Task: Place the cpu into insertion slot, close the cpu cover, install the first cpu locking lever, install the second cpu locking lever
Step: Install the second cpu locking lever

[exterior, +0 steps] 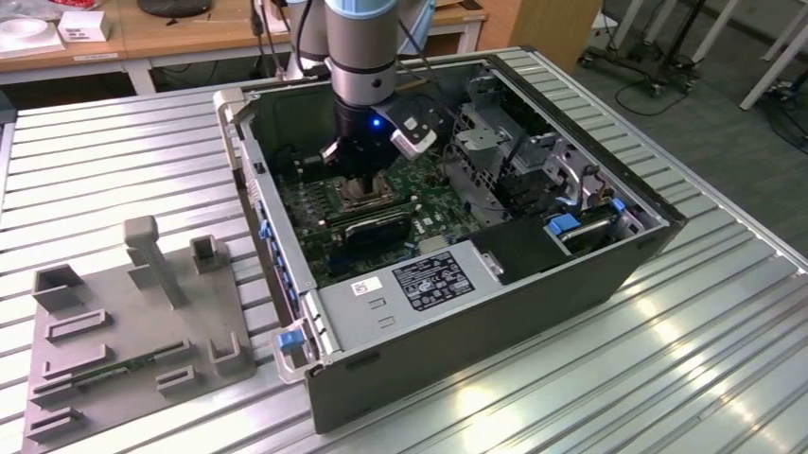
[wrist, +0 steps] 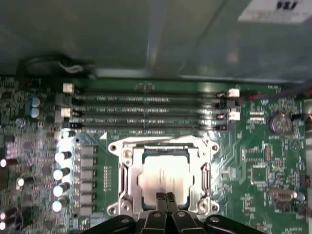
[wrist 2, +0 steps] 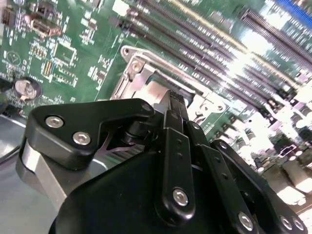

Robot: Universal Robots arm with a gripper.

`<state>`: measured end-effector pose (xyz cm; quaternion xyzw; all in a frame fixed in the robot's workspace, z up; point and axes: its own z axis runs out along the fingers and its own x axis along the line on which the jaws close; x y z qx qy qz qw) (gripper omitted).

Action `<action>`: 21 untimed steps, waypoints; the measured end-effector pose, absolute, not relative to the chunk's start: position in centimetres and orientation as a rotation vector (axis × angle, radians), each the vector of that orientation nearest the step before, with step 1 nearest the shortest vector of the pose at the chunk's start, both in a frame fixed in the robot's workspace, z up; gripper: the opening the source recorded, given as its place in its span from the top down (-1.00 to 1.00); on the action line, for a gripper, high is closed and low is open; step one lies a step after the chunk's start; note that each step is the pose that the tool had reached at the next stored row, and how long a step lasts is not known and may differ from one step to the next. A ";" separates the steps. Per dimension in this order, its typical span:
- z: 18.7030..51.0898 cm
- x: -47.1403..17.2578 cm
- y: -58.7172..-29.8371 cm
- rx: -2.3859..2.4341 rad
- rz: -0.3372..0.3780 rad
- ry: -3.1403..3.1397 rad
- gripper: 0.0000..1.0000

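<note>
Below, square silvery cpu [wrist: 163, 176], metal cpu cover [wrist: 127, 171]

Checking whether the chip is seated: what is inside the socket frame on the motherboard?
In the first wrist view the cpu lies flat inside the socket frame, its metal top showing. The end effector covers its near edge; nothing beneath the chip is visible.

Grey cylindrical arm segment with a pale blue band, black wrist housing with a small blue light, matte black gripper [wrist 2: 178, 105] linkages fastened by silver socket-head screws, fingertips seemingly slim and dark.
</note>
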<state>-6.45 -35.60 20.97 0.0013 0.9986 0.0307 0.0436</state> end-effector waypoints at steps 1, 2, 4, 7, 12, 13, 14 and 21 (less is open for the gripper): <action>21.0 -6.4 -35.5 0.004 0.094 3.053 0.79; 21.0 -6.4 -35.4 0.004 0.094 3.053 0.79; 21.0 -6.4 -35.2 0.004 0.094 3.053 0.79; 21.0 -6.4 -35.0 0.004 0.094 3.053 0.79; 21.0 -6.4 -34.6 0.004 0.094 3.053 0.79; 21.0 -6.4 -34.6 0.004 0.094 3.053 0.79; 21.0 -6.4 -34.6 0.004 0.094 3.053 0.79; 21.2 -6.2 -34.6 0.005 0.094 3.061 0.79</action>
